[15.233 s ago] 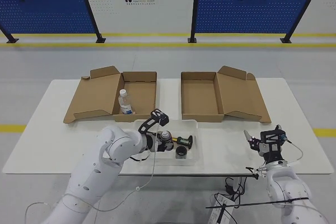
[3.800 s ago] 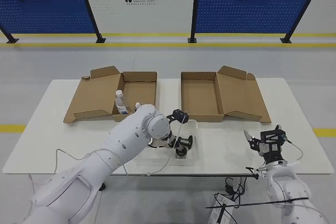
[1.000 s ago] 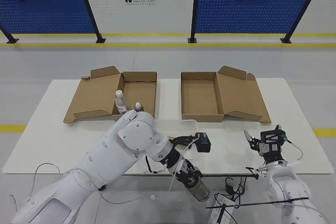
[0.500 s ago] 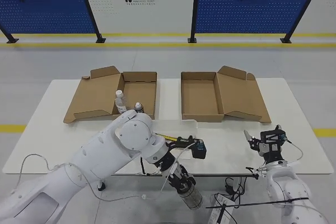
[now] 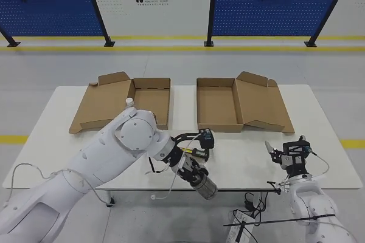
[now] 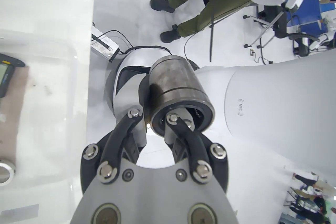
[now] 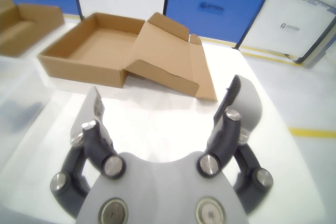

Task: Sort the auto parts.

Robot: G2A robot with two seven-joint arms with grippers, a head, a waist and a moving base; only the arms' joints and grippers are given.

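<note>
1. My left gripper: black linked fingers closed on the rim of a metal cylinder, one finger inside the bore and one outside the wall.
2. Metal cylinder: a short, thick-walled, dull grey steel tube with a darker band near its open end. I hold it in the air, tilted, at the bench's front edge near the middle, clear of the surface.
3. My right gripper: it is spread wide and holds nothing. The pads are ribbed. It sits above the front right corner of the bench, with bare white top ahead of it.
4. Bench: a smooth white rectangle.
5. Left box: a shallow brown cardboard box near the back edge, with its lid folded out flat toward the left end.
6. Right box: the same cardboard and the same shallow shape, with its lid lying open toward the right end. It sits apart from the left box, with a strip of bench between them.
7. Bottle: its white cap shows in the left box, and my arm hides the rest.
8. Clear tray: see-through plastic with rounded walls, just beside the front edge.
</note>
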